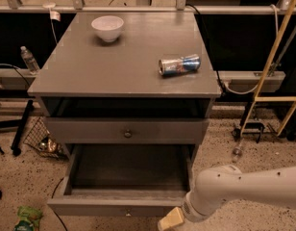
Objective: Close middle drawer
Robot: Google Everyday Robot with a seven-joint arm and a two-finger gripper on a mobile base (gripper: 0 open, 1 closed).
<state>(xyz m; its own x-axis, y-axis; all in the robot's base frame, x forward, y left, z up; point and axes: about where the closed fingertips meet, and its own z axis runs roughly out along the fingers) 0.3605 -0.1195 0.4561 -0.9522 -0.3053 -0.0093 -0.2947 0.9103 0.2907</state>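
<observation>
Ok so here's my feed right now. Far left there's a plastic water bottle (29, 59) standing by the low ledge along the wall. Nearer to me, a wire basket (41, 137) is tucked against the left side of the grey cabinet (90, 76). A crumpled green scrap (26, 219) lies on the speckled floor in the near left corner.

On the cabinet top, a white bowl (107, 27) sits upright toward the far left. Under the top there's an open dark slot, then a shut drawer front with a dark round knob (128, 134). Below that is the middle drawer (114, 207), pulled well out toward me. It's dark inside, with a tiny pale knob (128, 213) in the centre of its front.

Further right on the top, a crushed can (179, 65) lies on its side, well apart from the bowl. The gripper (168, 221) is down low at the near edge, just beside the right end of the middle drawer's front. Whether it's touching I can't say, and I can't tell if it's spread or pressed together either. The white arm (244, 189) runs off to the right. Far right, a yellow wooden frame (277, 52) stands tilted by the wall.
</observation>
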